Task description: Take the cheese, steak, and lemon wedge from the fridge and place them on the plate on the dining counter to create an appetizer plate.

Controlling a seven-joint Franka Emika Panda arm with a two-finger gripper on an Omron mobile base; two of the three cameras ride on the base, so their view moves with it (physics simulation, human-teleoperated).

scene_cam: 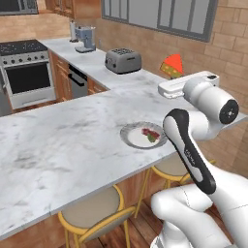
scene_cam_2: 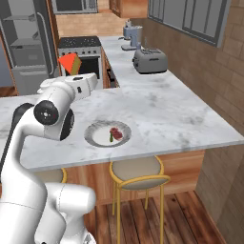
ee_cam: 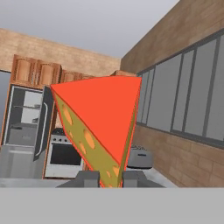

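Right base view first: the fridge (scene_cam_2: 28, 47) stood open at the far end of the kitchen, shelves showing. Dining counter (scene_cam: 63, 140) — marble top, bearing the plate (scene_cam: 140, 136) with the steak (scene_cam: 150, 131) and lemon wedge (scene_cam: 151, 138) on it. Gripper (ee_cam: 107, 178) — closed on the cheese (ee_cam: 103, 120), raised above the counter beside the plate.

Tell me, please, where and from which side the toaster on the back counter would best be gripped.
Probably from above, across the toaster's narrow width, jaws on its two long flat sides. It stands upright with slots up and open counter around it; its rounded ends look likelier to slip.
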